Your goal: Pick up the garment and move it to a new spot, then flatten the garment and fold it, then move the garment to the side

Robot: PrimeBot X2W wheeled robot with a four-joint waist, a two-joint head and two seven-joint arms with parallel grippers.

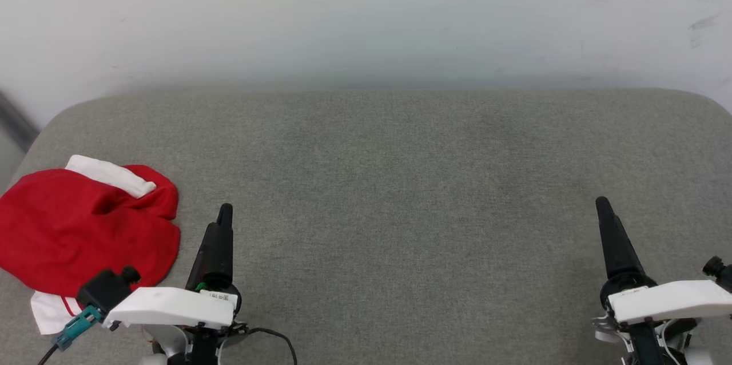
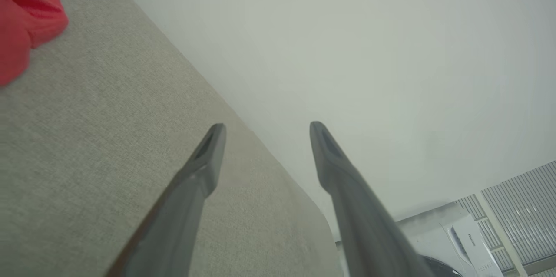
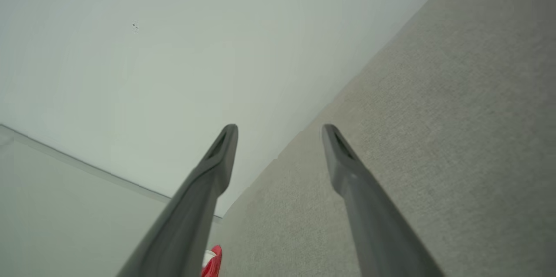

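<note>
Head view: the garment (image 1: pixel 86 227) is seen almost whole, bunched against the left edge of the grey fabric tabletop (image 1: pixel 400 182), toward the near side. The left gripper (image 1: pixel 224 213) is held just beside it on the right, not touching. The right gripper (image 1: pixel 603 205) is held well apart, near the right edge. Each is seen there as a single dark finger, so the gap is not readable.

Wrist views: both fingers of each gripper are shown spread, with nothing between them. In the left wrist view a red-and-white corner of the garment (image 2: pixel 21 16) is caught at top left. In the right wrist view just a red sliver (image 3: pixel 213 259) is seen at the bottom edge.

Garment look: red body crumpled into a rounded heap. A white sleeve is folded over the far side. A white piece with red stripe trim is seen at the near end.
</note>
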